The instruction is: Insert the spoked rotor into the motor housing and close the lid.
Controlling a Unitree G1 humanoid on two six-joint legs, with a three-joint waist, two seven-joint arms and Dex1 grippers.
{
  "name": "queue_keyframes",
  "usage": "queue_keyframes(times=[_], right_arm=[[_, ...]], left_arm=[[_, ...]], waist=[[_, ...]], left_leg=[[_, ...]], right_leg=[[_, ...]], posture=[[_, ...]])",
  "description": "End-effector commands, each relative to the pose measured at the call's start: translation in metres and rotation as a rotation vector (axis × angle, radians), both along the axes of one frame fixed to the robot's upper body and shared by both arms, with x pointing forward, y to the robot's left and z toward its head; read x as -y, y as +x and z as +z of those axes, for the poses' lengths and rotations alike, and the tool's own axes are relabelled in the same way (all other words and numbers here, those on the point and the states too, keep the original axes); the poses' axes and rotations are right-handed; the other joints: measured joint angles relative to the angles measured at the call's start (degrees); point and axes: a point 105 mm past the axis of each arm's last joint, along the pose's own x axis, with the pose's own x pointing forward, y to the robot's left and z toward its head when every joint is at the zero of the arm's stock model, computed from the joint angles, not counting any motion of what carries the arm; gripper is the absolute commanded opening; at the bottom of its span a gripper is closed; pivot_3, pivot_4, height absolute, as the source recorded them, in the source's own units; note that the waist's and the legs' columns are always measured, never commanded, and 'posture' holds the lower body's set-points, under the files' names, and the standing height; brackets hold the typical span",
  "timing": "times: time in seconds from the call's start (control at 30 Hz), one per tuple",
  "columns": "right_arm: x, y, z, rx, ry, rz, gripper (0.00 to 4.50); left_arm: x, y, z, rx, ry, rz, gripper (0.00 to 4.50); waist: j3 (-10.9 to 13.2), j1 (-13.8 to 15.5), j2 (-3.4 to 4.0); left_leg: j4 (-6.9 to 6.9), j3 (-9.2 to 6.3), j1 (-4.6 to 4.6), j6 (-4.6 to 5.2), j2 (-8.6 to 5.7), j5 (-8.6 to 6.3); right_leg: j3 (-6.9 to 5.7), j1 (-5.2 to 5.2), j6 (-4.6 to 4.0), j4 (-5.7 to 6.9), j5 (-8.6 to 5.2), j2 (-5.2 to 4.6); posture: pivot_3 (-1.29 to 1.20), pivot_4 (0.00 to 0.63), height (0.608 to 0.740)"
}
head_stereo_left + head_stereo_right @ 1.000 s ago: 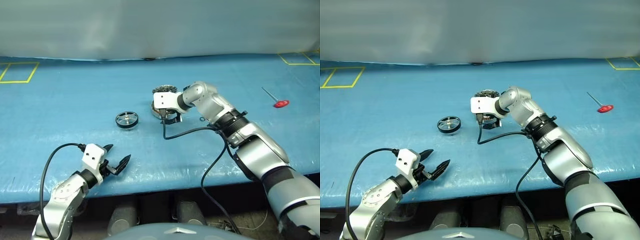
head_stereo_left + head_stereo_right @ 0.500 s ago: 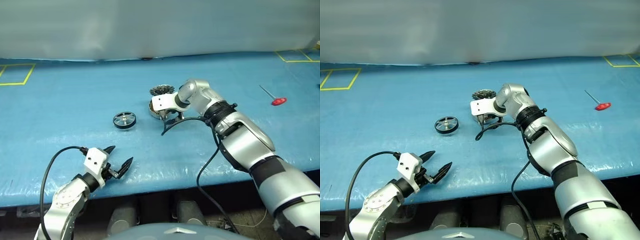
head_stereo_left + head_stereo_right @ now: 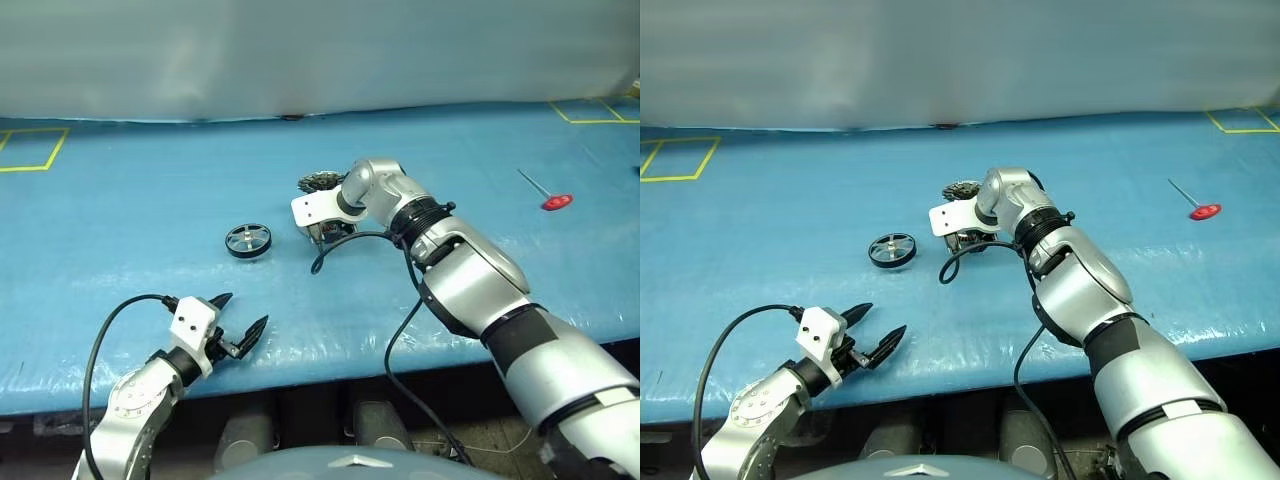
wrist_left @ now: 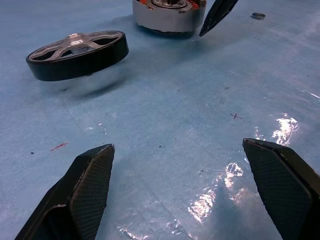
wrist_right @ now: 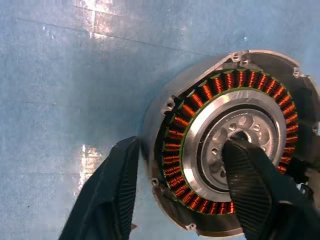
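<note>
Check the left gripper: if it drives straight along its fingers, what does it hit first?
Probably bare blue table cover; its line then runs toward the motor housing. Left gripper is open; depth unclear.

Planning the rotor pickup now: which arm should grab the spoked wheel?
Probably left. The left gripper is open and free, near the wheel. The right gripper straddles the housing wall.

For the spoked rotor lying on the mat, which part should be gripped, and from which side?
Grip the spoked rotor across its black outer rim, coming from above. It lies flat on the blue mat, spokes and hub facing up, apart from the motor housing, so opposite sides of the rim are free. The open left gripper is probably the better placed one.
</note>
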Motion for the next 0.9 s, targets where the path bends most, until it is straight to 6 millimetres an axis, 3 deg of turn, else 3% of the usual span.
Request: queue_keyframes(times=[0.03,0.27,0.4,0.63,0.9], right_arm=[[-0.009,0.003,0.013,0.036,0.035,0.02,2.06],[-0.014,0.001,0.017,0.034,0.091,0.044,2.06],[-0.015,-0.01,0.005,-0.002,0.092,0.088,2.06],[-0.012,-0.044,-0.027,-0.107,0.08,0.132,2.06],[-0.007,-0.096,-0.04,-0.187,0.058,0.221,2.06]], left_arm=[[0.007,-0.001,0.013,0.058,0.002,-0.018,4.5],[0.009,-0.001,0.012,0.054,-0.005,-0.025,4.5],[0.01,0.0,0.012,0.047,-0.01,-0.035,4.5],[0.012,0.005,0.011,0.043,-0.012,-0.051,4.5],[0.014,0.004,0.007,0.022,-0.026,-0.058,4.5]], waist=[[0.0,-0.07,0.0],[0.04,-0.1,0.06],[0.04,-0.12,0.07],[-0.05,0.0,0.02],[-0.21,0.53,-0.05]], left_leg=[[0.0,-0.01,0.0,-0.01,0.0,0.01],[0.0,-0.02,0.0,-0.05,0.0,0.03],[-0.02,-0.02,0.0,-0.05,0.01,0.03],[-0.01,-0.09,0.14,-0.02,0.02,0.01],[0.03,-0.13,0.34,0.17,0.02,-0.1]], right_leg=[[0.0,0.0,0.0,0.0,0.0,0.0],[0.0,-0.02,-0.03,0.05,-0.01,-0.01],[-0.01,-0.03,-0.02,0.06,0.0,-0.01],[-0.07,0.12,0.06,0.09,0.05,-0.04],[-0.11,0.26,-0.12,0.19,-0.06,-0.02]], posture=[[0.0,0.15,0.74],[0.0,0.15,0.74],[0.0,0.15,0.74],[0.0,0.15,0.74],[0.0,0.15,0.74]])
